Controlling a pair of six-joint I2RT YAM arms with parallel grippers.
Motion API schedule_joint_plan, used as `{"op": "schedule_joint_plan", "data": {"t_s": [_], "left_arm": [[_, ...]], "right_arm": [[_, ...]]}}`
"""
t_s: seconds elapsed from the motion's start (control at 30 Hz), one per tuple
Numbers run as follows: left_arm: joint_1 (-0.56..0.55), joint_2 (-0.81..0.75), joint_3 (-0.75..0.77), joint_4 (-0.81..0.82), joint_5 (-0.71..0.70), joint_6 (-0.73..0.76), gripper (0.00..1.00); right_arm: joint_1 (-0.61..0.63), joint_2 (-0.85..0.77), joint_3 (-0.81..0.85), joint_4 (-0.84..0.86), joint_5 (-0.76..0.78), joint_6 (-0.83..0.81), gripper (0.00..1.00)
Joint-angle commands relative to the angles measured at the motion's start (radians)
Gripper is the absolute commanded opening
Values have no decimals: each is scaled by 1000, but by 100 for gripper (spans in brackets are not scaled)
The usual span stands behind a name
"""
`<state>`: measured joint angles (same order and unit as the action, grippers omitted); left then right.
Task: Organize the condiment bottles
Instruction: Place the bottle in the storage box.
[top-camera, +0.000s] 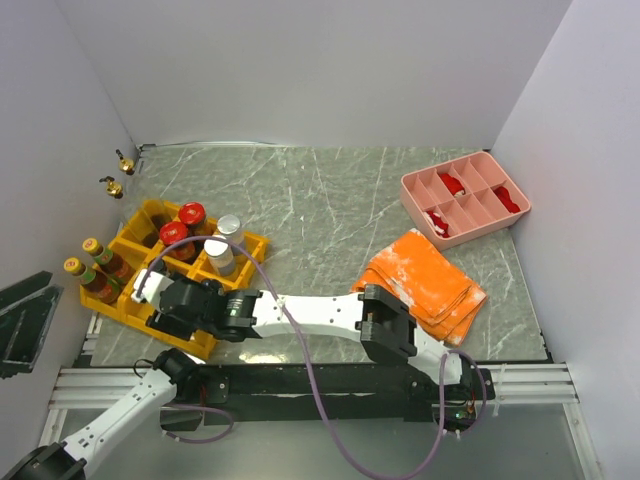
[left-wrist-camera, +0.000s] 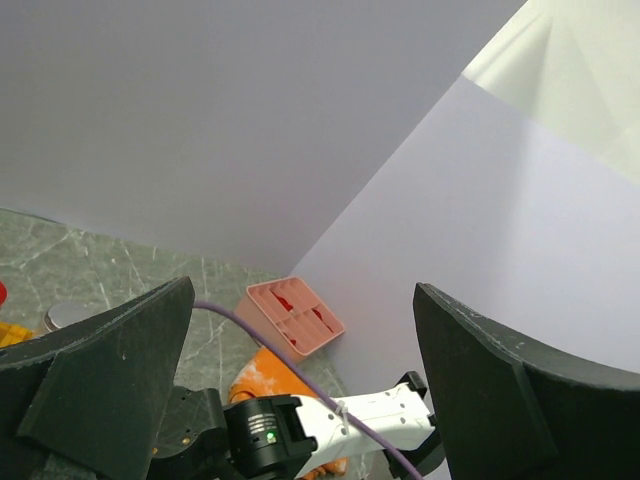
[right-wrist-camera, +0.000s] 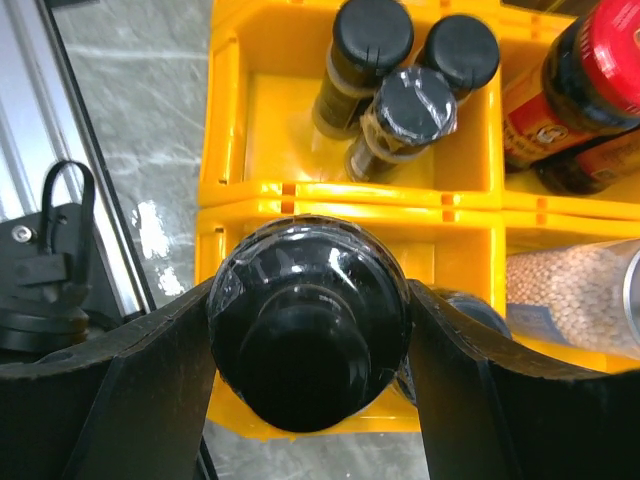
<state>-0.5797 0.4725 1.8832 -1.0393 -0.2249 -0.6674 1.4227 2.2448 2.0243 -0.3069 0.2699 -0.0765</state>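
Fingers (right-wrist-camera: 120, 400) of the right gripper (right-wrist-camera: 310, 335) pressed both sides of a dark black-capped bottle (right-wrist-camera: 300, 290), holding it over a compartment of the yellow bins (right-wrist-camera: 350, 190). Three more black-topped bottles (right-wrist-camera: 400, 70) stood in the next compartment. Red-capped jars (top-camera: 183, 222) and a white-capped jar (top-camera: 228, 230) sat further along the bins, and two yellow-capped bottles (top-camera: 118, 172) stood at the left end of the bins. The left gripper (left-wrist-camera: 302, 300) gaped wide, empty, aimed at the wall.

From above, my right arm (top-camera: 310, 312) hides the black-topped bottle (right-wrist-camera: 308, 340). Red contents of the pink tray (top-camera: 422, 190) are too small to identify.
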Motion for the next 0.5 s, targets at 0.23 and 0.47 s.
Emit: {"op": "schedule_joint_plan", "data": {"t_s": [0.23, 0.47], "left_arm": [[-2, -9, -13, 70, -14, -3, 96], [-3, -3, -18, 84, -16, -3, 96]], "right_arm": [[1, 29, -4, 72, 45, -22, 60], [2, 3, -6, 52, 52, -14, 77]]}}
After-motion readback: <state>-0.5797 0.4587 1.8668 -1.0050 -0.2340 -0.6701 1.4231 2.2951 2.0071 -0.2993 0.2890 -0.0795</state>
